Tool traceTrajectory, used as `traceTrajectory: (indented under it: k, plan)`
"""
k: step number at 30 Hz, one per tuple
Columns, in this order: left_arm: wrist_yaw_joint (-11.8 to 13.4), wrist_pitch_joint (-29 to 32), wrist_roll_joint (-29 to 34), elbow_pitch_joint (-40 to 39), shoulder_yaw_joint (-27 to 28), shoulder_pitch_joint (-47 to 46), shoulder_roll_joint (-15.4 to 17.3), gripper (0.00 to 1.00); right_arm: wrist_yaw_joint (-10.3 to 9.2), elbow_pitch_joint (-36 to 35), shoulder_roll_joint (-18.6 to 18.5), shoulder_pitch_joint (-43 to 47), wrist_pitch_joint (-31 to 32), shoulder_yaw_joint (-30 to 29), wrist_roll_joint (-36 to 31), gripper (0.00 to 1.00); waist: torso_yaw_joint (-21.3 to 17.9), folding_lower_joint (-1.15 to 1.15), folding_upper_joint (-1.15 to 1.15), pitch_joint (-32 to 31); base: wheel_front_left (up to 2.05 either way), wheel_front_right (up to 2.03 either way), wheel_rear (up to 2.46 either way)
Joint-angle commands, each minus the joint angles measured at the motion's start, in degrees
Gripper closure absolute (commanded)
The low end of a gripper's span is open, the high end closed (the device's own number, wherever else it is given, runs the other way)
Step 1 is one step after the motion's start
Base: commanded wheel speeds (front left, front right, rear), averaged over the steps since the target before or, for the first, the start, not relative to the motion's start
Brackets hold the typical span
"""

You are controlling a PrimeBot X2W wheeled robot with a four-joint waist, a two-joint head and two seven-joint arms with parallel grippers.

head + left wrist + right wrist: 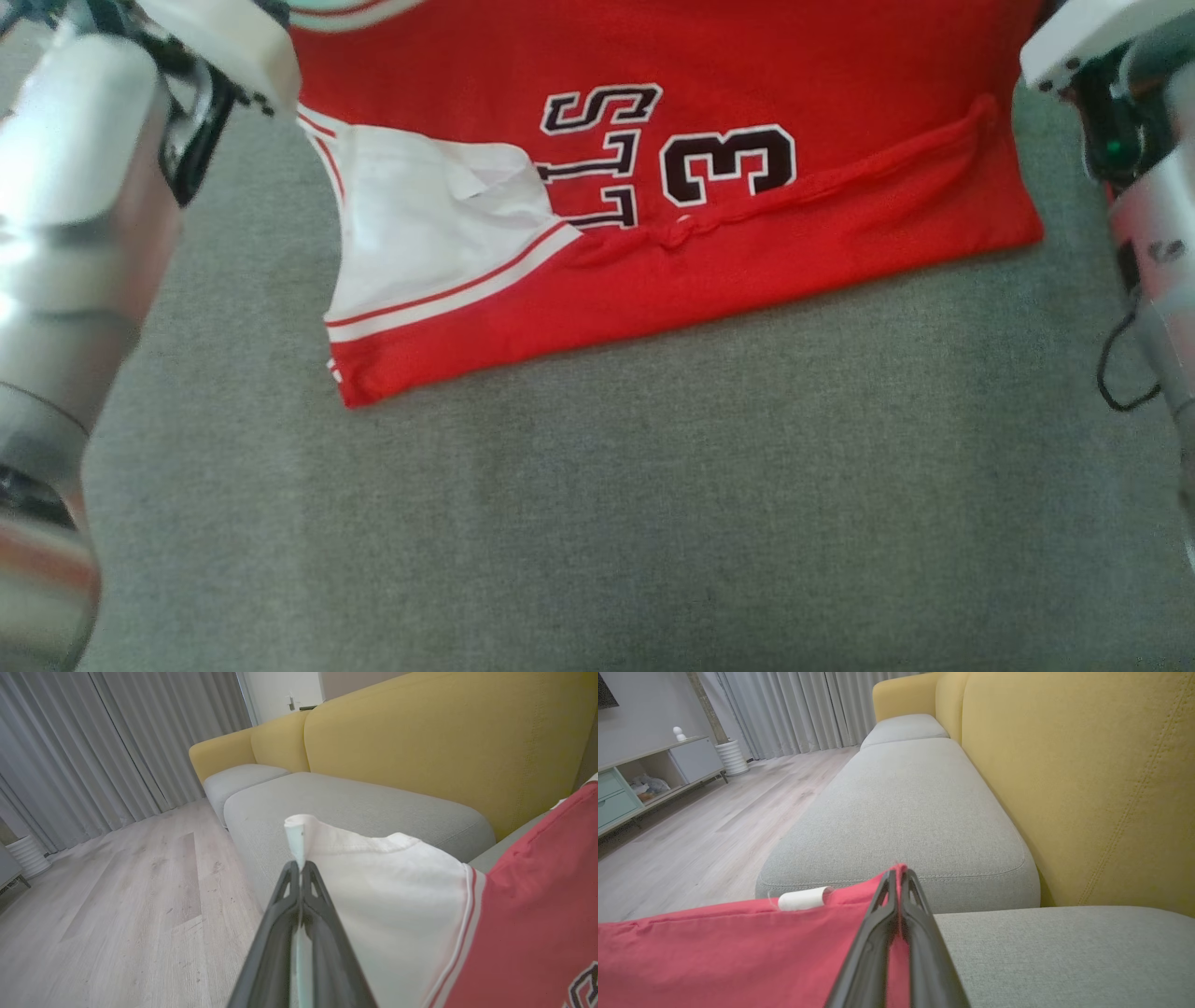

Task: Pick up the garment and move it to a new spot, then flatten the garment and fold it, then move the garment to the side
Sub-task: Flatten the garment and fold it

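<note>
- Left gripper (299, 867): jaws squeezed together, pinching a rolled white edge of the jersey (528, 914). A strip of the cloth runs down between the two dark fingers.
- Right gripper (897, 873): jaws clamped too, nipping a red edge of the same jersey right at the fingertips.
- White panel (387, 891) of the jersey drapes from the left gripper toward the red body, with thin red-and-white piping at the join.
- Small white roll (803, 898) sits on the red hem just beside the right gripper; can't tell what it is.
- From the head view the jersey lies across the grey seat cushion (653, 523), white panel on the robot's left, near hem resting on the cushion at a slant.
- Number 3 (728, 166) is in black with a white outline, with black letters just beside it.
- Long raised crease (840, 182) crosses the red cloth below the 3 toward the right edge.
- Top of the jersey runs out of frame. Left forearm (75, 233) and right forearm (1153, 243) flank the cloth.
- Yellow backrest (1087, 788) rises behind the grey cushions, with more cushions further along.
- Pale wood floor (117, 905) beside the sofa, grey curtains (93, 742) beyond.
- Low cabinet (630, 788) against the wall, white ribbed pot (732, 758) near it.
</note>
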Motion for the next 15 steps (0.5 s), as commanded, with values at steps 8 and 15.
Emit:
traceTrajectory:
  k: [8,15]
  plan:
    - [-0.8,-0.8,-4.9,-2.7,-0.6,5.3,2.1,1.00,-0.04,-1.5,-5.4,5.4,-0.5,6.1,5.1,1.00,2.9,-0.01,0.00,-4.0,0.00,0.00,0.00]
    - [-0.8,1.5,-9.3,-12.4,-5.4,13.0,7.6,1.00,-0.04,-3.0,-10.7,11.0,1.5,11.0,10.2,1.00,4.9,-0.01,0.00,-6.2,0.00,0.00,0.00]
